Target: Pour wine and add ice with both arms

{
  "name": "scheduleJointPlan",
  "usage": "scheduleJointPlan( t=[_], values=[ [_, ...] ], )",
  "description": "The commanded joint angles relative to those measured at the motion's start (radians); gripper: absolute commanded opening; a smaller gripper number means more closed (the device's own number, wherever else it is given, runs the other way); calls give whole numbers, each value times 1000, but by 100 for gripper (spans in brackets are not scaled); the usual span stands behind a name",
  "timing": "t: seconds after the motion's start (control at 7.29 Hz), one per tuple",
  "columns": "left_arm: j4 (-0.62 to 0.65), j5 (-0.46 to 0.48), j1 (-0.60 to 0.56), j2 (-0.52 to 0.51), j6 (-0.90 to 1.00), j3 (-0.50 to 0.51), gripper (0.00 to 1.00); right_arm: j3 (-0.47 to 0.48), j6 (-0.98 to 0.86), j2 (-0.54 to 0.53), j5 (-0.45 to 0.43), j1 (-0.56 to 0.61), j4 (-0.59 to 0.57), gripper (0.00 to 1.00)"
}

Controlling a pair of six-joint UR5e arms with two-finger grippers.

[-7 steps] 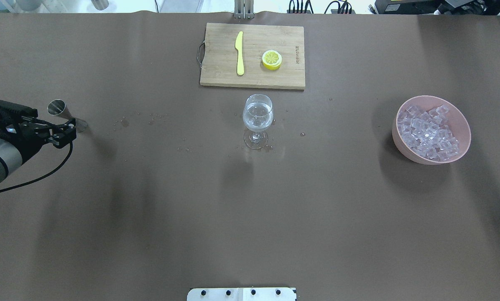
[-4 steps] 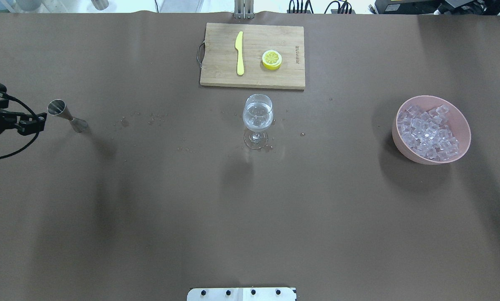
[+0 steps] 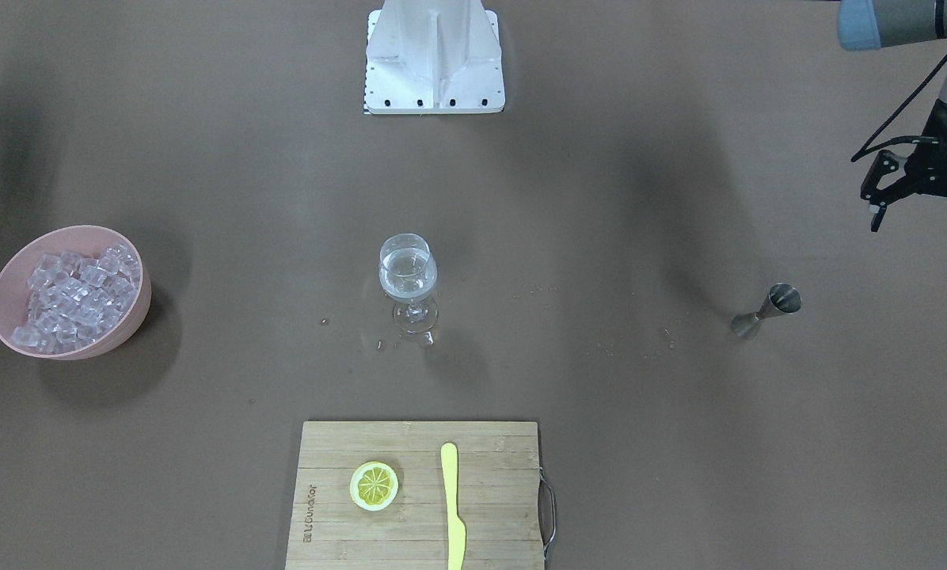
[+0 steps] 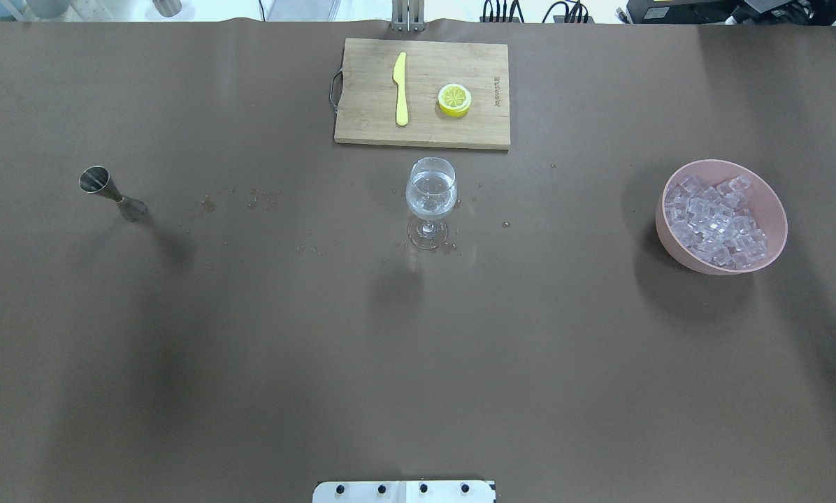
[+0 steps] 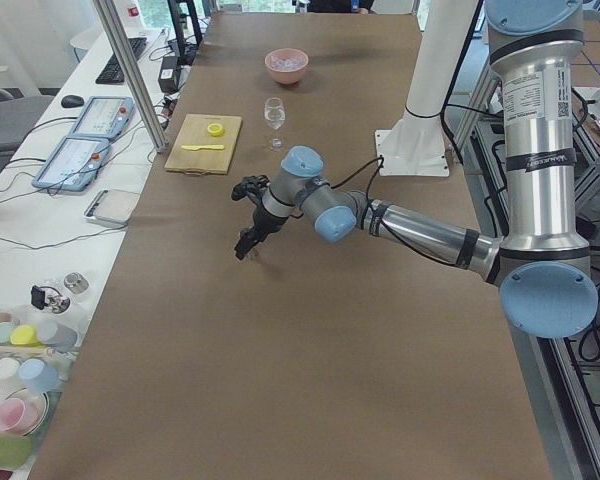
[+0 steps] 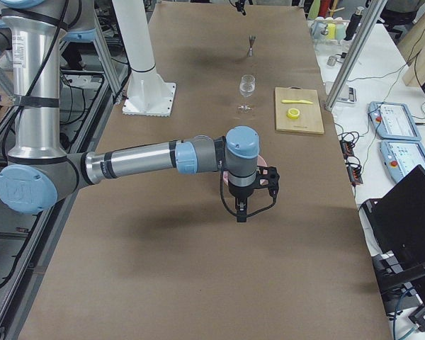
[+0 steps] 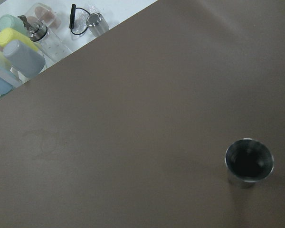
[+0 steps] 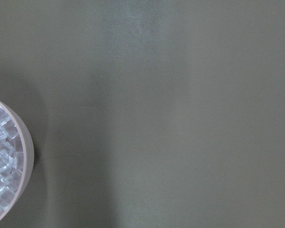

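Change noted: 1 second ago the left end effector (image 3: 922,228) stood at the jigger (image 4: 111,194); half a second ago it had drawn off toward the bench (image 4: 418,363) edge, and in the overhead view it is now all but out of frame. The front-facing view shows it raised and well apart from the jigger, fingers spread wide, holding nothing. The jigger stands upright on the bench by itself, and the left wrist view looks down into its dark mouth. Assessment: the pour appears complete and the measure returned, so the remaining work is the ice. The wine (image 4: 430,198) sits in the bowl of the stemmed glass (image 3: 408,286) at mid-bench, just in front of the cutting board: colourless, water-clear, filling roughly the lower half. Droplets (image 4: 261,199) are scattered on the bench between jigger and glass, with a few more around the glass foot. The ice (image 4: 717,222) is a heap of small glossy clear cubes with a faint white cast, all in the pink bowl (image 4: 697,264) on the robot's right, well apart from the glass; no cube is seen in the glass. The right end effector (image 6: 241,211) hangs near that bowl in the right side view; whether it is open or closed cannot be told.
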Motion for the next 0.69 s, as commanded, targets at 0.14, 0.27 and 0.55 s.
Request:
scheduleJointPlan(
  t=[0.14, 0.27, 0.55],
  values=[
    [262, -214, -214, -29, 327, 6, 98, -2, -2, -1, 0, 0, 0, 100],
    [360, -216, -282, -56, 442, 16, 98, -3, -2, -1, 0, 0, 0, 100],
    [551, -206, -385, -127, 558, 134, 98, -2, -2, -1, -2, 0, 0, 100]
  ],
)
